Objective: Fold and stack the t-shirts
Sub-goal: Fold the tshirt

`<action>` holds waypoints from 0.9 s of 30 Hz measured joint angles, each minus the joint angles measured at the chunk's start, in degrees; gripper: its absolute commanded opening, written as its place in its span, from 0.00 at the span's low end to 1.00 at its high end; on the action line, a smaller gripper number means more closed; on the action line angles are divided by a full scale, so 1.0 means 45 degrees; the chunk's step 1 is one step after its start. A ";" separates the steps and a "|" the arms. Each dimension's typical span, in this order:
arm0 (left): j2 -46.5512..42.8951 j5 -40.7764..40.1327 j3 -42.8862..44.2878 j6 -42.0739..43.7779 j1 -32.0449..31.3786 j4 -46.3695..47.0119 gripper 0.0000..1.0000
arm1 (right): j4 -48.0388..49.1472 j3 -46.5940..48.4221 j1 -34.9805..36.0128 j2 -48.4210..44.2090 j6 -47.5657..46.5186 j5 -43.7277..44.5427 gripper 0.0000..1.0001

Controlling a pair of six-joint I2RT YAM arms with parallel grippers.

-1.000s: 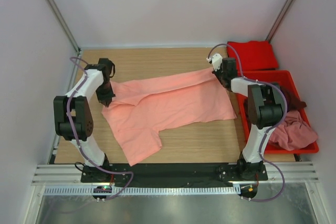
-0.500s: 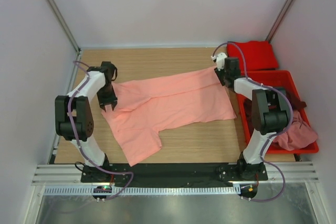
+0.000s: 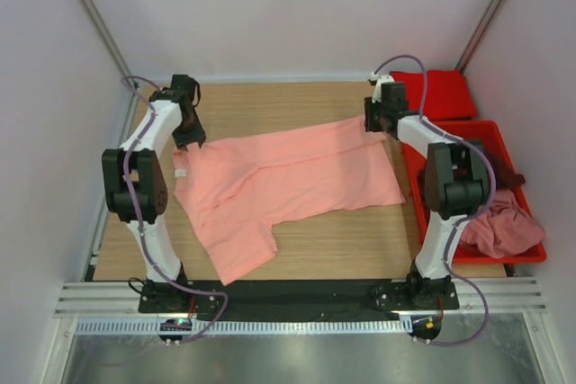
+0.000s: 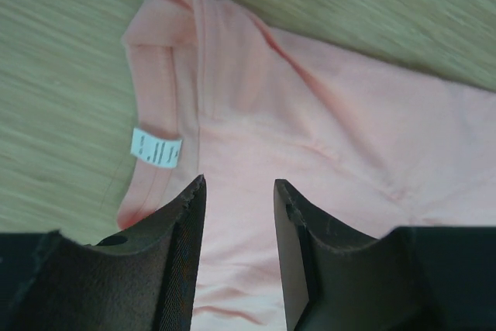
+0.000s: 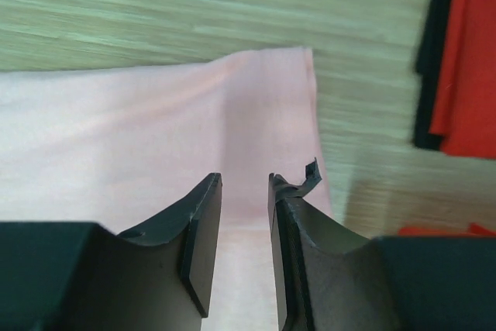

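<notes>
A salmon-pink t-shirt (image 3: 297, 173) lies spread across the wooden table, its far long edge folded over. In the left wrist view its collar with a white label (image 4: 155, 147) lies just ahead of my left gripper (image 4: 239, 184). That gripper (image 3: 191, 135) hovers open above the shirt's left end, nothing between its fingers. My right gripper (image 3: 374, 123) hangs open over the shirt's far right corner (image 5: 263, 83), also holding nothing. A bright red t-shirt (image 3: 436, 93) lies folded at the back right.
A red plastic bin (image 3: 504, 259) stands along the right edge. It holds a crumpled dark maroon shirt (image 3: 500, 168) and a dusty pink one (image 3: 499, 227). The folded red shirt (image 5: 465, 60) lies close to the right of my right gripper. Walls enclose the table.
Both grippers have opened and let go of the salmon-pink shirt's far edge. The left one has drawn back toward the far side of the table. The shirt now rests flat.
</notes>
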 measured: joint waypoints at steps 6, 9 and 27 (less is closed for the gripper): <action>0.2652 0.0209 0.1146 -0.0083 0.0267 0.0151 0.44 | -0.1608 0.1078 0.0058 0.1365 0.2336 0.0617 0.36; 0.3332 0.0189 0.1200 -0.0185 0.0432 0.0102 0.43 | -0.2210 0.1103 0.0083 0.1705 0.2914 0.1297 0.36; 0.6669 0.1642 0.6625 0.0107 0.1535 0.0282 0.43 | -0.3181 0.0801 0.0155 0.1239 0.6504 0.3201 0.35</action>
